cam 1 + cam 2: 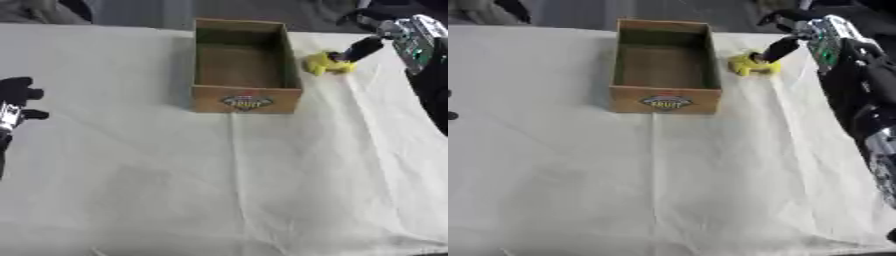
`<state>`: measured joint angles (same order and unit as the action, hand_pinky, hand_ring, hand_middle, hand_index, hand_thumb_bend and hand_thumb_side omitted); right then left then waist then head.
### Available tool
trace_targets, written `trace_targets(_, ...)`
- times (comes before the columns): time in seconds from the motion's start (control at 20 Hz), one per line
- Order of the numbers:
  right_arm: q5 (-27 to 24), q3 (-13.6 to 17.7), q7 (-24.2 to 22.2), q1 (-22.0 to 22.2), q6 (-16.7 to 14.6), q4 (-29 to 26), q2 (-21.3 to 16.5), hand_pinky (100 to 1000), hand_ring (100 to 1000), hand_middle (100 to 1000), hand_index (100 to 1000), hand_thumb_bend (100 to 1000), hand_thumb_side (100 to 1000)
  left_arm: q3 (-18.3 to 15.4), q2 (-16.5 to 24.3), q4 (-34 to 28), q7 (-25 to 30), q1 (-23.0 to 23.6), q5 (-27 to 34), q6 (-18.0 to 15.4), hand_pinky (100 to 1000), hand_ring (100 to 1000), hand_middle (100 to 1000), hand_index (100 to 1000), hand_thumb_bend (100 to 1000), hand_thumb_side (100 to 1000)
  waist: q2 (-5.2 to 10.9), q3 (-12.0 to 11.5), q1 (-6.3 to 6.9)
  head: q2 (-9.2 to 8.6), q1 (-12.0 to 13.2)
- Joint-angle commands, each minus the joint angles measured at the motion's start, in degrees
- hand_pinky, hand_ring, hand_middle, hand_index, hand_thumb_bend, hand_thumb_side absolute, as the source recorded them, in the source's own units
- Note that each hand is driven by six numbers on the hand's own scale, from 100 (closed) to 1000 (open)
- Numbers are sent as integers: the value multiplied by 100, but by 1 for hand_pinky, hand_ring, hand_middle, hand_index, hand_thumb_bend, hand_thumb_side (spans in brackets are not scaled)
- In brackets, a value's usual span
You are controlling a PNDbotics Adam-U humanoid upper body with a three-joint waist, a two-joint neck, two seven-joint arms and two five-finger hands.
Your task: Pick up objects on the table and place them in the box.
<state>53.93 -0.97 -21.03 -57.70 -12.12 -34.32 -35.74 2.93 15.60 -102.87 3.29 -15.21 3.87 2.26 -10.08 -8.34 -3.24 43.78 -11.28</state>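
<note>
An open cardboard box [246,99] with a printed label on its front wall stands at the back middle of the table; its inside looks bare. Just to its right, a small yellow object [322,64] lies on the white cloth. My right hand [409,34] comes in from the upper right. One dark finger [360,49] stretches down and touches the top of the yellow object, while the other fingers arch above it. Nothing is lifted. My left hand [15,96] rests open at the left edge, fingers pointing right, far from the box.
A white wrinkled cloth [227,180] covers the whole table, with a fold running from the box toward the front. My right forearm [868,100] runs along the right edge. Dark shapes lie beyond the table's far edge.
</note>
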Motion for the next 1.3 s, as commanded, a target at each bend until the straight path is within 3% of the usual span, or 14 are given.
trace_targets(0.05, 45, 49, 8, -68, 25, -16, -150, 897, 1000, 932, 942, 372, 387, 1, 53, -129, 27, -87, -11, -11, 634, 785, 589, 753, 307, 613, 66, -16, 12, 34, -29)
trace_targets(0.5, 186, 79, 439, 35, 336, 63, -146, 885, 1000, 928, 934, 368, 397, 9, 49, -146, 39, -125, -20, -15, 634, 785, 587, 753, 307, 613, 4, -134, 11, 34, -78)
trace_targets(1.3, 159, 130, 922, 126, 596, 126, -273, 859, 983, 900, 920, 332, 389, -8, 21, -237, 44, -96, -70, -36, 633, 784, 585, 753, 302, 622, -201, -278, 108, 34, -134)
